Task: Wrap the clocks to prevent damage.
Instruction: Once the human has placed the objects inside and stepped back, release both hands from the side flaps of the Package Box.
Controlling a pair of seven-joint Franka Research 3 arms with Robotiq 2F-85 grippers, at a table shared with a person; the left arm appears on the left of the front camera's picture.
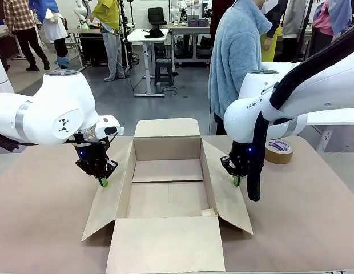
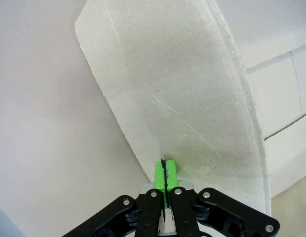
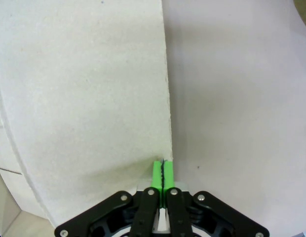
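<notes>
Front view: an open cardboard box (image 1: 165, 149) sits mid-table with no clock inside; left gripper (image 1: 103, 182) and right gripper (image 1: 236, 182) are clenched, empty, at its side flaps. Left wrist view: shut pads (image 2: 159, 175) over the left flap (image 2: 182, 89). Right wrist view: likewise at the right flap (image 3: 84, 98). Wrapping seems unstarted

Black "FRAN" lettering on right arm (image 1: 246, 116), tape roll (image 1: 278, 151) print illegible
</notes>
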